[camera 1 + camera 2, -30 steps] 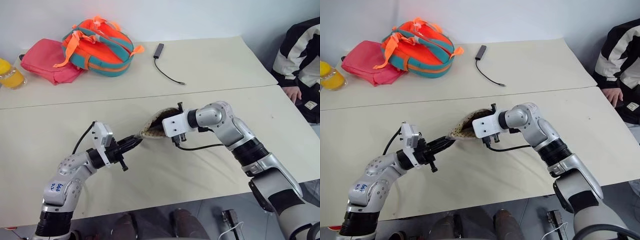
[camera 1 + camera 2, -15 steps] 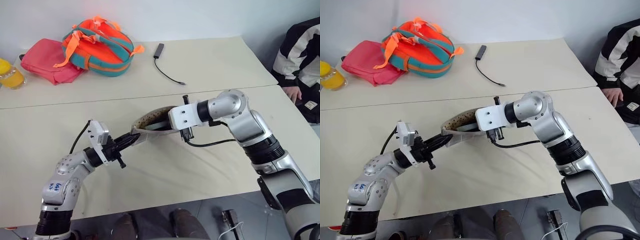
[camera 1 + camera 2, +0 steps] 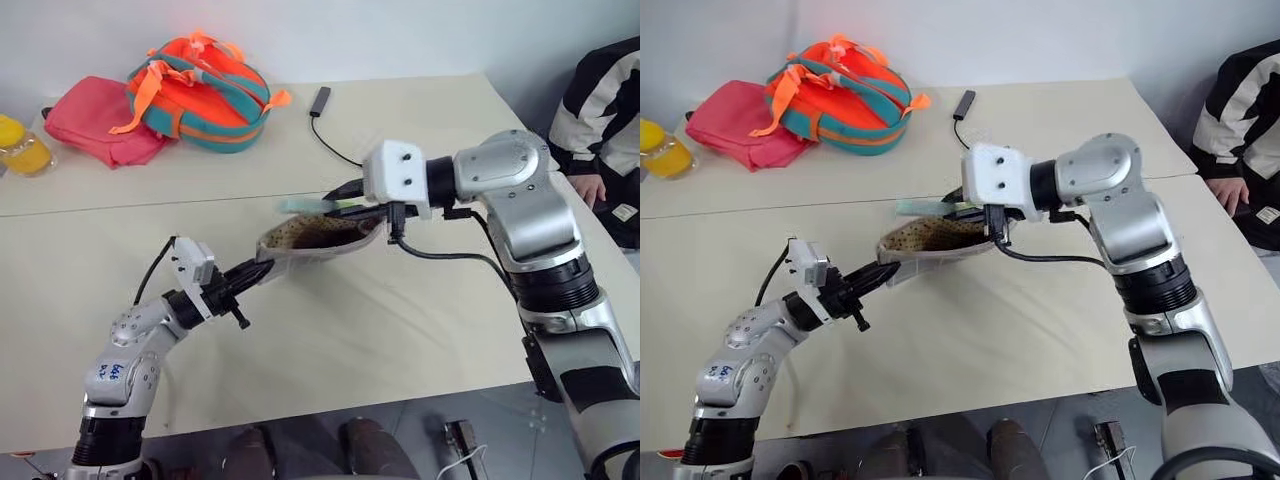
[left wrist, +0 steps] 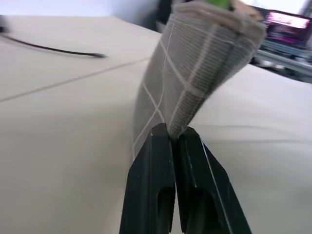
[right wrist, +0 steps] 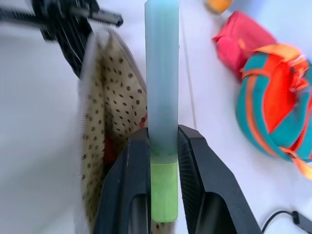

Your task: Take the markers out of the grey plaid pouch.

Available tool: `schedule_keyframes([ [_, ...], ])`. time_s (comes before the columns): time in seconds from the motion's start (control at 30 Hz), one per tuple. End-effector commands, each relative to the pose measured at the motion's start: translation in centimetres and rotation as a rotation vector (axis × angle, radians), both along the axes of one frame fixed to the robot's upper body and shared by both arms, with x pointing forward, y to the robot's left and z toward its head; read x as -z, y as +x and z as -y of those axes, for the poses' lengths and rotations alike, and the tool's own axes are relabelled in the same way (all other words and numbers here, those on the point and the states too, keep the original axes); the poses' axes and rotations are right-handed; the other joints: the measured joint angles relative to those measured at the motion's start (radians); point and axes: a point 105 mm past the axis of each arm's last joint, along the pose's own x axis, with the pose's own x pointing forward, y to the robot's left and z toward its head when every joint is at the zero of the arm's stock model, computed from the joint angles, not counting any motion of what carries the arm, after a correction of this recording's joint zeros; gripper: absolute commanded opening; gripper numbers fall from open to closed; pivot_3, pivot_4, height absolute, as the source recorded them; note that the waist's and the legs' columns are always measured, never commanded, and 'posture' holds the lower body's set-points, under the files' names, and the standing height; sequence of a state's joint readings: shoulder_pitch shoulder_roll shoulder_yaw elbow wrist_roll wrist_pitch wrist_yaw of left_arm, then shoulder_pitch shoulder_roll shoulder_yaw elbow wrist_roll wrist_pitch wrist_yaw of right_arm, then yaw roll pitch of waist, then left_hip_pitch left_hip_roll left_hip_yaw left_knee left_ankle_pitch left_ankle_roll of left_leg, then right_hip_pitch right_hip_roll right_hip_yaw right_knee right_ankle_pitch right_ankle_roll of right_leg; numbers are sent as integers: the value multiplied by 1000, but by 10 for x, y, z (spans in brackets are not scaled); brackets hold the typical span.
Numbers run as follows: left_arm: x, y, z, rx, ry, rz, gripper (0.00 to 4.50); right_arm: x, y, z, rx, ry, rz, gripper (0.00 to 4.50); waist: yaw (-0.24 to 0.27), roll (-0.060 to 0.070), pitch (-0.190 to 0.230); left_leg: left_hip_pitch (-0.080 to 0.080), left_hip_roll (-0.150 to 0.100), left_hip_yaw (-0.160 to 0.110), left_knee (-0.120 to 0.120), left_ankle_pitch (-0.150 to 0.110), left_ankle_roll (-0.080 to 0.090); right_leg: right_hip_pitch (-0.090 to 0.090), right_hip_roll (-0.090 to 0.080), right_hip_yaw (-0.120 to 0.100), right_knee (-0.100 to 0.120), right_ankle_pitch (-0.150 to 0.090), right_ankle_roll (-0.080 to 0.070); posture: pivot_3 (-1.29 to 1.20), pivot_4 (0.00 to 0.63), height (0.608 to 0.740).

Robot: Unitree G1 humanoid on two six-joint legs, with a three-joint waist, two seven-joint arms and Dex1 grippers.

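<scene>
Left gripper (image 3: 262, 273) low at the near left, forearm reaching up and to the right, fingers (image 4: 152, 161) pressed together on a corner of the grey plaid pouch (image 3: 318, 239). Right gripper (image 3: 343, 199) raised above the table's middle, pointing left from a bent wrist, upper arm rising from the near right, fingers (image 5: 136, 161) clamped on a light green marker (image 5: 162, 97).

Right gripper (image 5: 163, 146) lifted up out of grey plaid pouch (image 3: 315, 238), green marker (image 5: 162, 92) now clamped between its jaws, clear of pouch mouth.
</scene>
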State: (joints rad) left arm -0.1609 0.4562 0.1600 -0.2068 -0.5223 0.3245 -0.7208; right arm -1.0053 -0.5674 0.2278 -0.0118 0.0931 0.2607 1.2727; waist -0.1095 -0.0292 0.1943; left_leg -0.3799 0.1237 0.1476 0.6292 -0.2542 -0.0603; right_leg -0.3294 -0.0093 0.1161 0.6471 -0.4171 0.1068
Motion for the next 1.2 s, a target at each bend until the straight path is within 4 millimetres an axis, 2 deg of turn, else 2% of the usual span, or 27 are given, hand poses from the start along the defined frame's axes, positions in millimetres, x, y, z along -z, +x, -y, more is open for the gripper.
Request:
schedule_keyframes([
  [0.03,-14,7,-8,-57,13,82,0,-20,-3,6,9,62,48,397,0,0,0,-1,0,0,0,0,0,0,0,0,0,0,0,0,150,740],
  [0.13,-17,12,-21,-122,27,105,0,-31,9,19,85,74,114,397,0,0,0,-9,0,0,2,0,0,-8,0,0,3,0,0,0,150,740],
  [0.2,-18,13,-28,-151,13,106,0,-34,24,35,175,54,174,397,0,0,0,-10,0,0,3,0,1,-12,-1,-1,6,0,1,0,150,740],
  [0.33,-18,10,-31,-148,4,104,0,0,60,81,384,-138,280,397,1,0,0,-10,0,0,4,0,0,-13,-1,-1,6,0,1,0,150,740],
  [0.4,-18,9,-29,-144,-12,99,0,11,71,97,466,-150,295,397,-2,0,0,-10,-1,1,3,0,0,-13,-1,0,5,0,1,0,150,740],
  [0.43,-17,8,-27,-136,-15,98,0,20,77,106,506,-185,306,397,-2,0,0,-10,-1,1,3,0,0,-13,-1,0,5,0,1,0,150,740],
  [0.5,-16,6,-23,-124,-21,94,0,52,85,122,581,-238,305,397,-5,0,0,-10,0,2,2,0,0,-14,0,1,6,0,1,0,150,740],
  [0.57,-16,5,-20,-116,-26,92,0,67,88,124,620,-206,309,397,-6,0,0,-10,1,2,2,0,0,-15,0,1,6,0,1,0,150,740],
  [0.63,-15,4,-16,-102,-31,86,0,75,89,120,643,-141,305,397,-10,0,0,-10,1,2,2,1,0,-15,1,1,7,0,1,0,150,740],
  [0.73,-15,3,-14,-93,-35,82,0,82,88,119,636,-155,305,397,-16,0,0,-10,1,3,2,1,-1,-16,1,2,9,0,1,0,150,740],
  [0.83,-16,4,-15,-94,-31,82,0,95,80,118,609,-165,206,1434,-13,0,0,-10,0,1,2,1,-1,-14,1,0,9,0,1,0,150,740],
  [0.87,-16,4,-15,-92,-29,83,0,95,78,118,605,-159,182,1764,-12,0,0,-10,0,1,2,1,-1,-14,1,0,9,0,1,0,150,740],
  [0.97,-15,3,-13,-83,-29,79,0,78,70,110,577,-78,111,2807,-6,0,0,-10,0,1,2,1,-1,-14,1,0,9,0,1,0,150,740],
  [1.1,-15,3,-12,-77,-29,78,0,33,58,90,488,75,63,2807,-4,1,0,-10,1,1,3,1,-1,-14,1,0,10,0,1,0,150,740],
  [1.2,-15,4,-9,-66,-25,81,0,-14,39,59,328,218,70,2807,-4,1,0,-10,1,1,3,1,-1,-14,1,0,11,0,1,0,150,740],
])
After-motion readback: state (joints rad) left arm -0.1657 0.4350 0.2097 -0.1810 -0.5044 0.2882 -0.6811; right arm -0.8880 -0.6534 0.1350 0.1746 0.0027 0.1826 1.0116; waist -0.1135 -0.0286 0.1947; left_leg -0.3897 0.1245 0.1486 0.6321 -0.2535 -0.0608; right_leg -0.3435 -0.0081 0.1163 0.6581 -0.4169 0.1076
